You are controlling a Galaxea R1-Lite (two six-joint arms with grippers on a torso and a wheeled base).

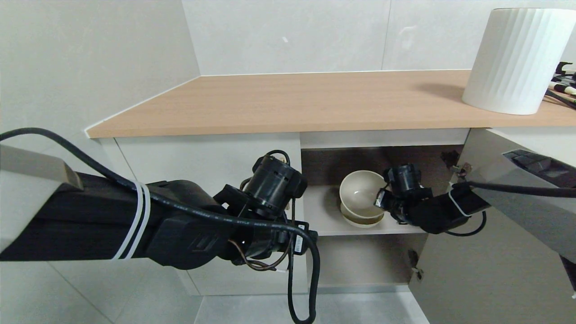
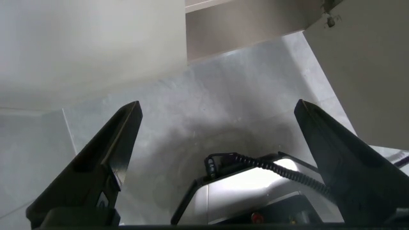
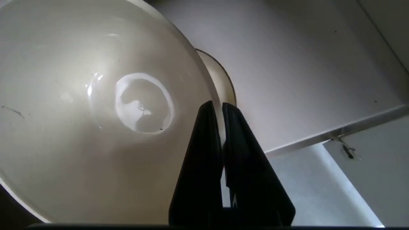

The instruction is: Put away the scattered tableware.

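Observation:
A cream bowl (image 1: 358,192) is tilted on its side inside the open cabinet, its mouth facing outward. My right gripper (image 1: 380,201) is shut on its rim, and the right wrist view shows the two fingers (image 3: 238,150) pinched over the edge of this bowl (image 3: 96,108). Directly beneath it a second cream bowl (image 1: 360,220) (image 3: 222,71) sits upright on the shelf (image 1: 324,218); I cannot tell whether the two touch. My left gripper (image 2: 218,112) hangs open in front of the closed left cabinet door, pointing down at the floor with nothing between its fingers.
The right cabinet door (image 1: 495,256) stands swung open toward me. A wooden countertop (image 1: 292,103) runs above, with a tall white ribbed container (image 1: 517,58) and some utensils (image 1: 564,87) at its right end. Grey floor tiles (image 2: 243,83) lie below.

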